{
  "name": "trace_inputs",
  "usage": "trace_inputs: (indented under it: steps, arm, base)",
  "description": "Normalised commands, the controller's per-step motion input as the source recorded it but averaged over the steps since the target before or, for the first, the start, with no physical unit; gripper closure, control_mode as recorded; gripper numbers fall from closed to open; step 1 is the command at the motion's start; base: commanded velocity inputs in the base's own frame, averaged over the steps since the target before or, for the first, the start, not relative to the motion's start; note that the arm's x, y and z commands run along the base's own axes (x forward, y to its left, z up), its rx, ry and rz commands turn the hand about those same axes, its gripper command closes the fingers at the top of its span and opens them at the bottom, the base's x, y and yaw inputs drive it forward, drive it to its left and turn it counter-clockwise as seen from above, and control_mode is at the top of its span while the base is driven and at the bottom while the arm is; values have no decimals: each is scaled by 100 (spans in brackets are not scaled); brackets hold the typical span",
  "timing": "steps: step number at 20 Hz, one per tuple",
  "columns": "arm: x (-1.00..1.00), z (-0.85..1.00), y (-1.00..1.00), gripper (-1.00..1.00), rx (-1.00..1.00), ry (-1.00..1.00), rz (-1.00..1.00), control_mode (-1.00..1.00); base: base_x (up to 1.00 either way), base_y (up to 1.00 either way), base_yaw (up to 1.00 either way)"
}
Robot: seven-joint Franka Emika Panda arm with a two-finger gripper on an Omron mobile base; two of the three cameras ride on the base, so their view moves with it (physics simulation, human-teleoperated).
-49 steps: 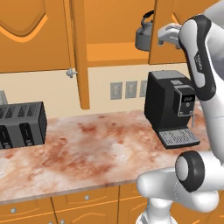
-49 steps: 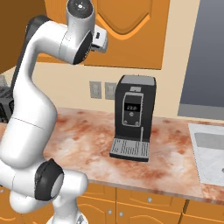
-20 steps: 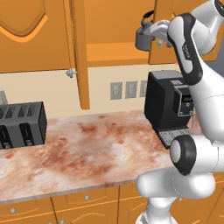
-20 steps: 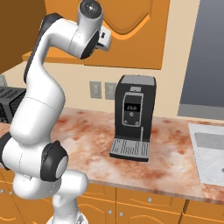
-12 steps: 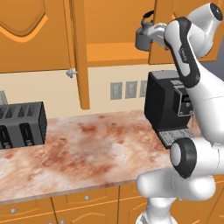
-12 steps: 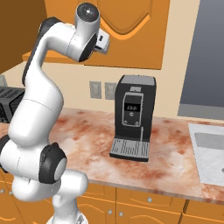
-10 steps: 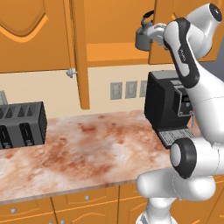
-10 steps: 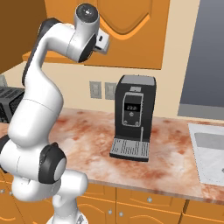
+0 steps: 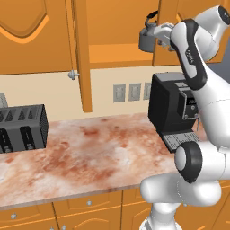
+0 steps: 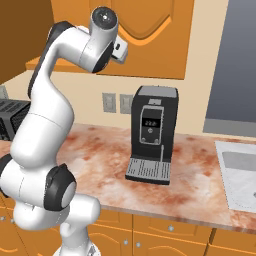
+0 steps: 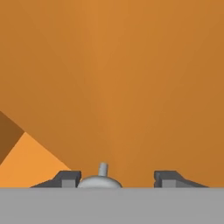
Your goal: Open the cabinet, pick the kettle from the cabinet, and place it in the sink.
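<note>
Reddish marble counter [image 9: 90,148]; open cabinet [image 9: 112,27] above. Kettle [image 9: 147,38] sits on the cabinet shelf. Gripper [image 11: 117,178] straddles the right cabinet door's knob, jaws part-open, grip not confirmed. Door-opening step; next, I judge: close firmly, pull the door open.

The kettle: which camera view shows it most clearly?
The left base view: the grey kettle stands on the open cabinet's shelf, body and black handle visible. The hand view shows just the cabinet door's knob between the gripper's fingertips.
</note>
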Motion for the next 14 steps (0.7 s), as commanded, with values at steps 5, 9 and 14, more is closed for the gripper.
trace_inputs:
  steps: [5, 9, 14]
  arm:
    - [13, 0, 1, 100, 5, 0, 0, -100]
    - [11, 0, 13, 100, 2, 0, -1, -100]
    - [6, 0, 20, 100, 0, 0, -5, -100]
  base:
    - [0, 0, 0]
    - [0, 0, 0]
    - [0, 0, 0]
